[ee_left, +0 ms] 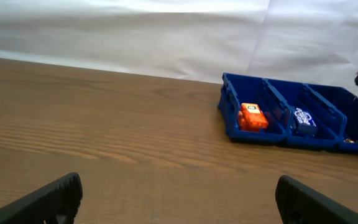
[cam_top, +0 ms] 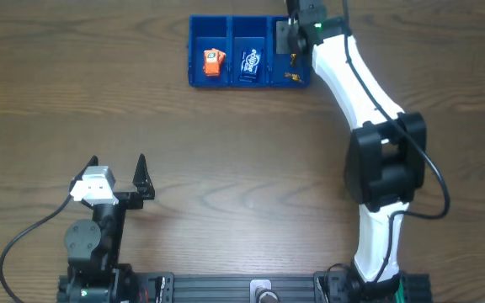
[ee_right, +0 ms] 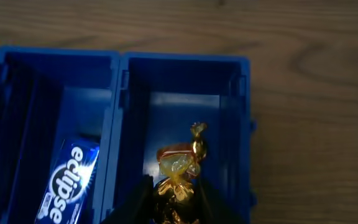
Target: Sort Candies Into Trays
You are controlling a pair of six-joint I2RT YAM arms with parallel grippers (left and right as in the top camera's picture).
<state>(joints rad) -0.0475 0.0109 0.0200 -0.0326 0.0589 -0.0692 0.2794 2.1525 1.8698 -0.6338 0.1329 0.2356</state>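
A blue three-compartment tray [cam_top: 194, 50] stands at the table's far middle. Its left bin holds an orange candy [cam_top: 213, 61], its middle bin a blue gum pack [cam_top: 252, 63]. My right gripper [ee_right: 176, 202] hangs over the right bin, opening around a gold-wrapped candy [ee_right: 180, 165] whose twisted end sticks out beyond the fingers. In the top view the right gripper [cam_top: 292, 38] covers the far part of that bin. My left gripper [cam_top: 118, 162] rests open and empty near the table's front left, far from the tray [ee_left: 229, 118].
Bare wood table stretches between the left gripper [ee_left: 178, 186] and the tray. A white backdrop rises behind the table's far edge. The right arm's elbow [cam_top: 386, 164] hangs over the right side of the table.
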